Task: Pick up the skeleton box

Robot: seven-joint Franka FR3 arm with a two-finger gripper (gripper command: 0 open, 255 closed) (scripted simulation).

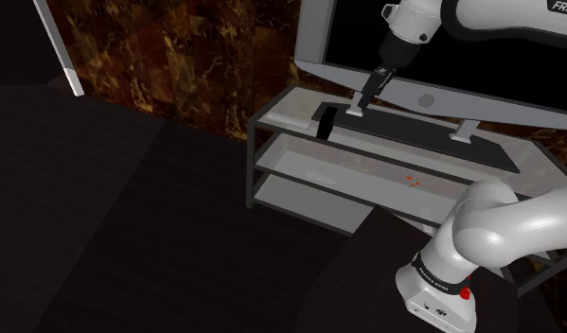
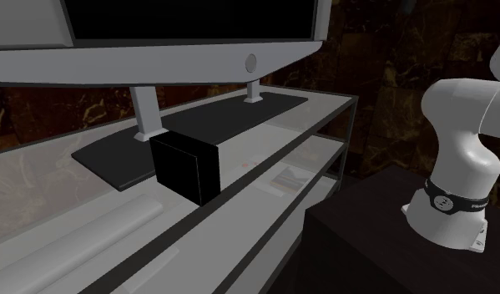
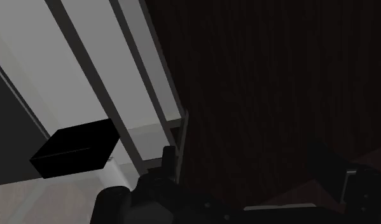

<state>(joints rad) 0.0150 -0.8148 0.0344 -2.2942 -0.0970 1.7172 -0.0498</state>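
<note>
Closest to me, the white arm's base (image 1: 440, 284) sits on its dark stand, and the arm swings up over a grey three-tier rack (image 1: 319, 159). On the rack's top shelf, near the front edge, the black box (image 1: 323, 123) stands upright, just beside a corner of the monitor's dark foot plate (image 1: 414, 132). The gripper (image 1: 357, 108) hangs slanted well above the box, on the shoulder view's right, its fingers apart and clasping nothing. Behind looms the big monitor (image 1: 461, 47), then a brown marbled wall (image 1: 177, 57).

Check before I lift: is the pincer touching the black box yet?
Apart. The shoulder view shows a clear gap between the pincer and the black box.
</note>
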